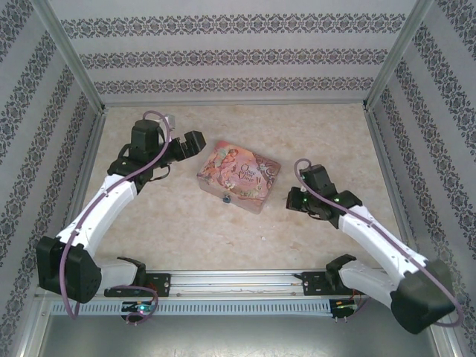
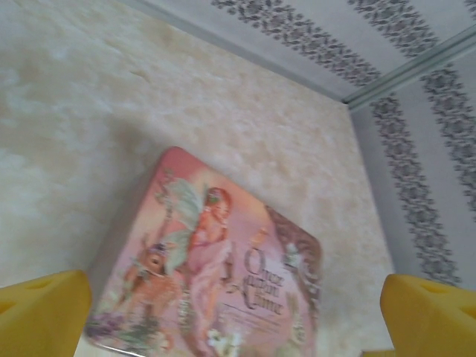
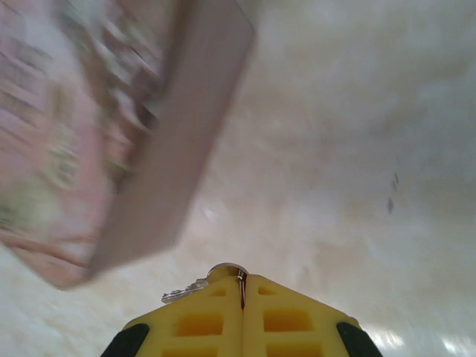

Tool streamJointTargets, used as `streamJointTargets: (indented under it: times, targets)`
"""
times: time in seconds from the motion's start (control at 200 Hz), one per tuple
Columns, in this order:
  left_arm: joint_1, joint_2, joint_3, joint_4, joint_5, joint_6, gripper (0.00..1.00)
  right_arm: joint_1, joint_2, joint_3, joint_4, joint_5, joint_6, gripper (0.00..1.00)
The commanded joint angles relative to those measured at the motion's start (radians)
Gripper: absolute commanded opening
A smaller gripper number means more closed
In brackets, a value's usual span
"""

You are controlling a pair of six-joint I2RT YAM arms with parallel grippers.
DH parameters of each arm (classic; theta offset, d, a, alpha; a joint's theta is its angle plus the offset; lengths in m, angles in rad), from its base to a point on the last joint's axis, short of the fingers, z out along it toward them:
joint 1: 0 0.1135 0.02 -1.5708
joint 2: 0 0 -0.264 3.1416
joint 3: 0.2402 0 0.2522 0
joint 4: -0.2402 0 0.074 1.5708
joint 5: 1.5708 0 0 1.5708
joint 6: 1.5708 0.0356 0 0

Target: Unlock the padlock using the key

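**Top external view.** The pink tin (image 1: 239, 177) lies flat near the middle of the table (image 1: 186, 230), turned at an angle. The padlock (image 1: 227, 199) shows as a small dark spot at the tin's near long edge (too small to make out the shackle). The left gripper (image 1: 192, 141) sits just beside the tin's far-left corner. The right gripper (image 1: 291, 199) sits near the tin's right end, apart from it.

**Left wrist view.** The left gripper (image 2: 238, 323) has its jaws spread wide. Its yellow fingers (image 2: 44, 312) stand at the two lower corners of the view, with nothing between them. The tin's illustrated lid (image 2: 216, 275) lies beyond them.

**Right wrist view.** The right gripper (image 3: 242, 286) is closed, with its yellow pads pressed together. The key (image 3: 186, 291) is clamped at the tips: its toothed blade sticks out to the left, and a silver ring (image 3: 227, 269) protrudes at the seam. The tin's side wall (image 3: 178, 149) appears blurred at upper left, apart from the key.
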Motion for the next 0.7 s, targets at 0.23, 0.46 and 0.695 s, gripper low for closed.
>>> streamJointTargets:
  times: [0.23, 0.46, 0.695]
  targets:
    - [-0.122, -0.045, -0.020, 0.164, 0.138, -0.389, 0.98, 0.210, -0.182, -0.067, 0.455, 0.325, -0.250, 0.00]
    - [-0.294, -0.086, -0.102, 0.272, -0.119, -0.714, 0.96, 0.314, -0.186, -0.122, 0.717, 0.461, -0.540, 0.00]
    - [-0.425, -0.085, -0.178, 0.415, -0.298, -1.092, 0.92, 0.358, -0.121, -0.143, 0.955, 0.434, -0.845, 0.00]
